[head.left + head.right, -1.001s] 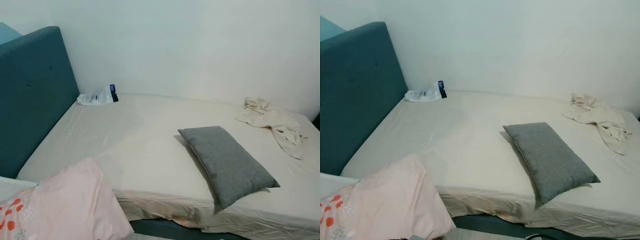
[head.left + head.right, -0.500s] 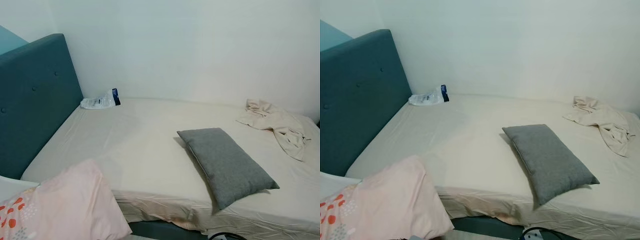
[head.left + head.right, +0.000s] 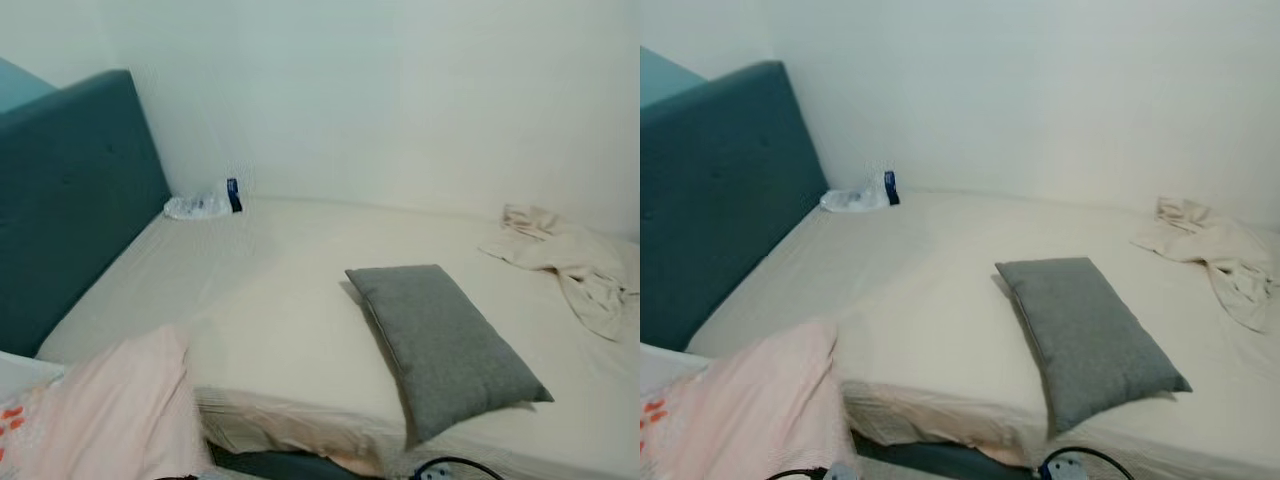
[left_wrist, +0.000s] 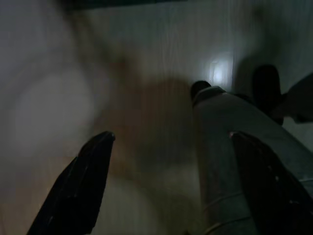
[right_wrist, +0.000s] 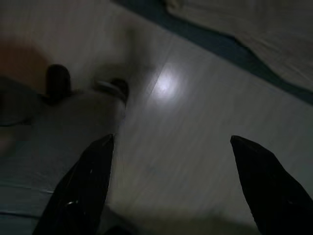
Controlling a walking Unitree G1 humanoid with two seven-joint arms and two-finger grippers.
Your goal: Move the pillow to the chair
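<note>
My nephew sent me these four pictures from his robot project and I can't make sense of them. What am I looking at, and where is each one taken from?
This is a walking humanoid robot with two arms, each ending in a grasping tool of two long black fingers. The two bright pictures come from the paired cameras in its head, looking down at a bed with a cream sheet and a teal padded headboard. On the bed lie a grey rectangular fabric pillow, which it is meant to carry to a chair, a crumpled cream cloth and a clear plastic packet with a dark blue end by the wall. A pink pillow sits nearest the camera.

The two dark pictures come from wrist cameras. The left tool and right tool both hang open above the pale floor, holding nothing.
</note>
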